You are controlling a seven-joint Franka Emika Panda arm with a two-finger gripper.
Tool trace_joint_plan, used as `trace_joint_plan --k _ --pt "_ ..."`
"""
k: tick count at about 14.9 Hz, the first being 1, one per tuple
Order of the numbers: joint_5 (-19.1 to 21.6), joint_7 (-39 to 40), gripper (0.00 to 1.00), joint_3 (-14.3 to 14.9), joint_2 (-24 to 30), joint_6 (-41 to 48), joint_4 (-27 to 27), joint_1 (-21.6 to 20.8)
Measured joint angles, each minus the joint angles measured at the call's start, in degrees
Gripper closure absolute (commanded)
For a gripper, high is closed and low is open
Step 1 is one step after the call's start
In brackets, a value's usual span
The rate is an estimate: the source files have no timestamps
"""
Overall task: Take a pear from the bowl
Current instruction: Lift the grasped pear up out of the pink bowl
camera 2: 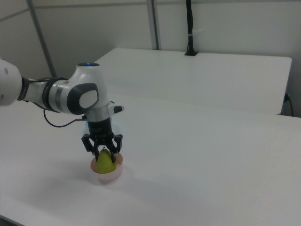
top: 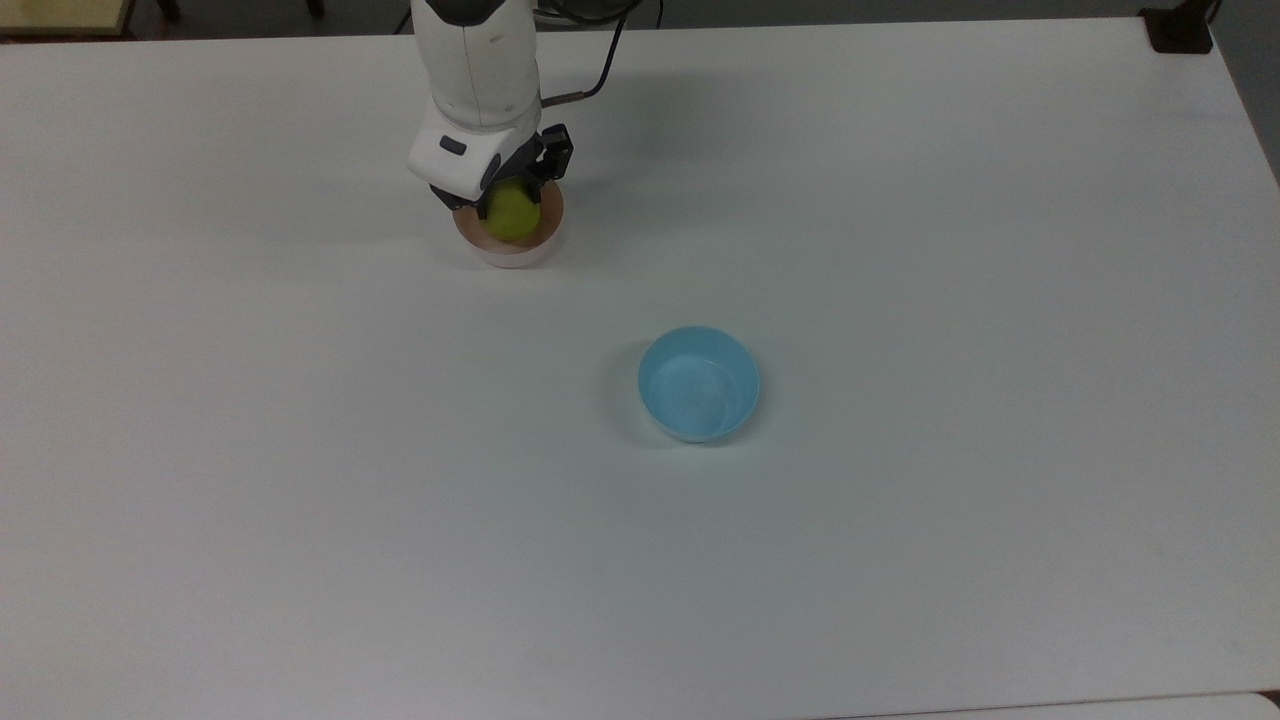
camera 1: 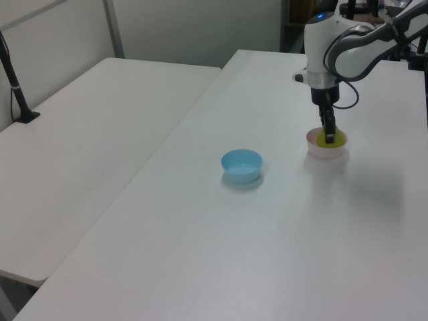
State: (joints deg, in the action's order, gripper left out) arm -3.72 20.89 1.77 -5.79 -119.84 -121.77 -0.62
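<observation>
White tabletop (top: 900, 550); small pale pink round bowl (top: 508, 251) w/ small yellow-green pear (top: 513, 213). Gripper (camera 2: 103, 151) fingers straddle pear, closure: cannot tell. Pear prob. light, smooth, slippery; grip widest body, not stem.

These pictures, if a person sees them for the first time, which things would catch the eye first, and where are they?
First the yellow-green pear, bright against the white table, sitting in the pale pink bowl near the top view's upper left. The white robot arm reaches down over it, its gripper astride the pear's top. Next, the light blue bowl stands alone near the table's middle.
</observation>
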Motion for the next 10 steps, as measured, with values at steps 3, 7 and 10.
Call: trace_joint_plan --k 3,7,10 --pt "0.00 -0.43 1.00 -0.01 1.55 3.66 3.01 -0.01" --pt "0.00 -2.20 1.00 0.00 2.60 9.25 10.12 0.04" --pt "0.00 -2.52 1.00 0.25 2.39 13.18 16.05 0.78"
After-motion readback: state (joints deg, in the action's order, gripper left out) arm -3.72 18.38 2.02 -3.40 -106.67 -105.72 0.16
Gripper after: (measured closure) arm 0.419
